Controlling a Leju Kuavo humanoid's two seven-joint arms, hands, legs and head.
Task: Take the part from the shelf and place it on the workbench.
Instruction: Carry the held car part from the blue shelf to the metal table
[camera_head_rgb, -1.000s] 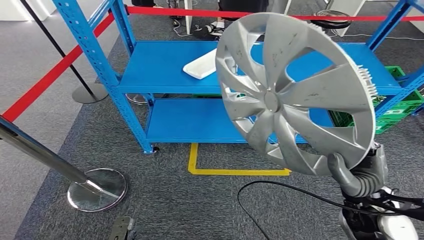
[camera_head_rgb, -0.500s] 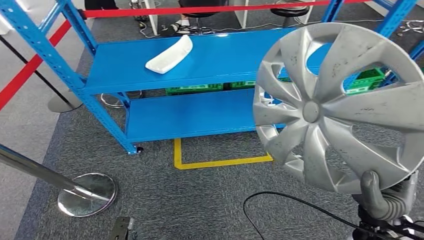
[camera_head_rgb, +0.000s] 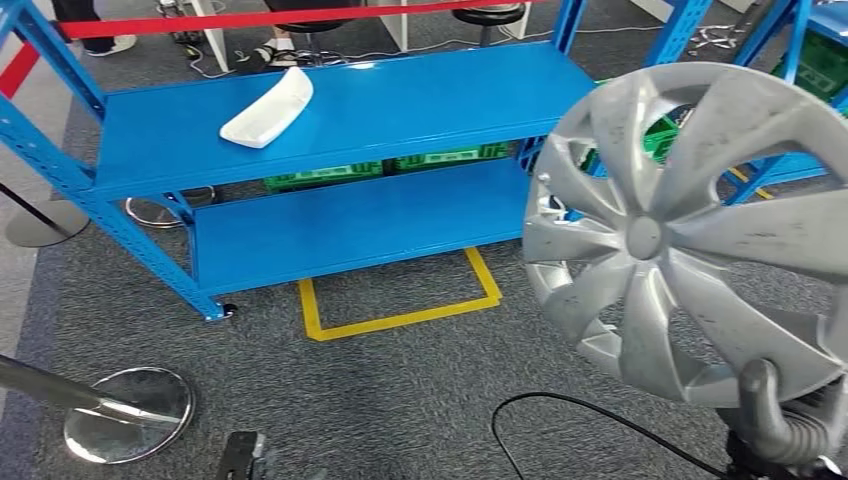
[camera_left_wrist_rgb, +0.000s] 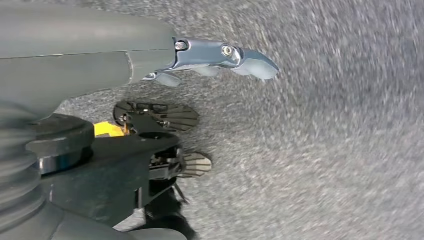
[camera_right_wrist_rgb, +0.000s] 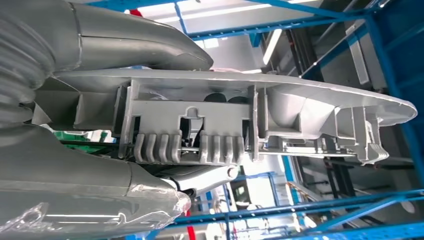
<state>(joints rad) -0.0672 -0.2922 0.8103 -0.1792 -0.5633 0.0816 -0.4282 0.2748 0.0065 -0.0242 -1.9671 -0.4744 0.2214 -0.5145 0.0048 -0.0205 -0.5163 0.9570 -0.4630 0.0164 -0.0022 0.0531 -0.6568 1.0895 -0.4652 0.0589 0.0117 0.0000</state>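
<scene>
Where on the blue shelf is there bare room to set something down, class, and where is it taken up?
The top board of the blue shelf is bare from the white tray across to the right posts. The lower board is bare along its front; green crates sit just behind it. The right end is hidden behind the hubcap gripped by the right hand.

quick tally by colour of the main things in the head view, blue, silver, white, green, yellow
blue: 1, the shelf
silver: 2, the wheel cover held by the right hand, and the post base
white: 1, the tray on the shelf
green: 1 row of crates behind the shelf; separate count unclear
yellow: 1, the floor marking
total: 6
</scene>
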